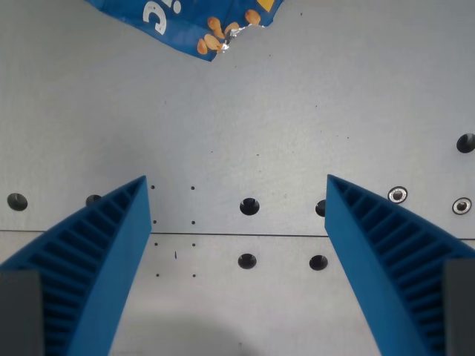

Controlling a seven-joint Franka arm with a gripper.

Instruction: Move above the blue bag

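Wrist view, looking down on the grey table [297, 111]. I see only a corner of the blue bag [194, 21], cut off by the top edge of the frame at upper left to upper centre; most of it is out of view. Printing is partial: one white letter fragment, possibly a "C", not readable as a word, plus orange-yellow nut shapes and a torn silver edge at the bag's lower right corner. The gripper [236, 189] has its two blue ribbed fingers [96, 252] spread wide apart with nothing between them, only bare table with dark holes [249, 206] and a seam line [237, 234]. The bag lies well above the fingertips in the frame, nearer the left finger's side. Two metal bolts [398, 195] show at right.
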